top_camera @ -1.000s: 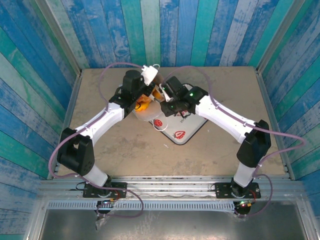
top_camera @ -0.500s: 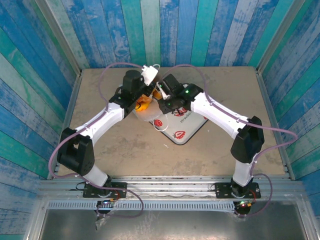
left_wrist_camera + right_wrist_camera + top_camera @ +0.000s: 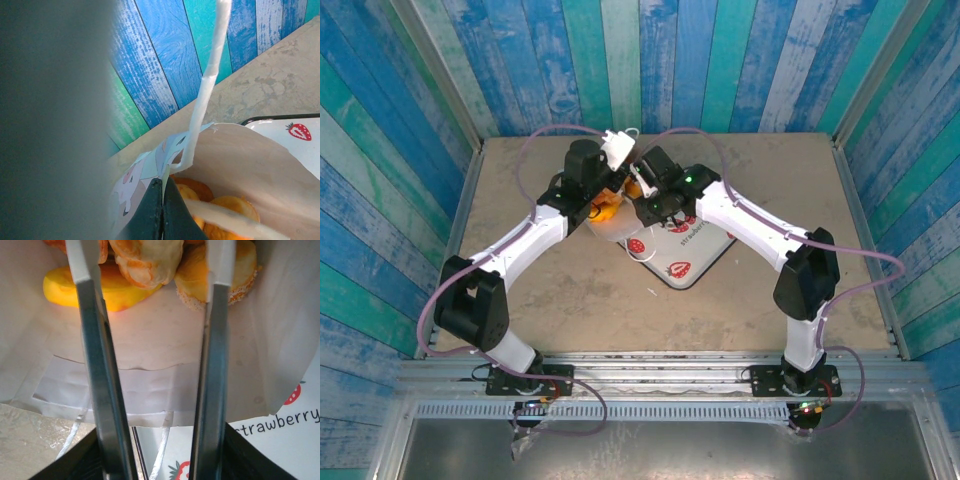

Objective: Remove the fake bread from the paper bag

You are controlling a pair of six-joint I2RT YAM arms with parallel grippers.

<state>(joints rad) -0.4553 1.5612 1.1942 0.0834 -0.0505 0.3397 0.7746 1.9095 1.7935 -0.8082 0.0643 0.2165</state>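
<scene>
Here, the table [image 3: 520,290] carries a strawberry-print tray [image 3: 692,262] at about 4 o'clock from the paper bag [image 3: 613,232]. The bag lies just beyond the table's centre, toward 12 o'clock, where both arms meet.

**Task state.** The fake bread [image 3: 145,257] is all inside the bag, clustered against its paper floor. By that evidence no piece has been extracted, so removal has yet to begin in earnest.

**Left gripper** [image 3: 162,189]. The jaws are clenched on the bag's rim, holding the mouth up and open.

**Right gripper** [image 3: 150,270]. The fingers stand apart inside the mouth and are not yet closed on any piece. A pale croissant lies between their tips at 12 o'clock, a yellow loaf [image 3: 80,292] at 10 o'clock and a sugared round [image 3: 197,280] at 1 o'clock. The likely next step is to advance and close on the croissant.

**Comparison of views.**
- The overhead camera gives the layout, but shows the bread as no more than an orange patch [image 3: 605,210] beneath the wrists.
- The right wrist camera resolves individual pastries and the open finger gap.
- The left wrist camera alone reveals the pinch on the rim and the loop handle [image 3: 207,85] rising toward 12 o'clock, with the tray's edge at 3 o'clock.
</scene>
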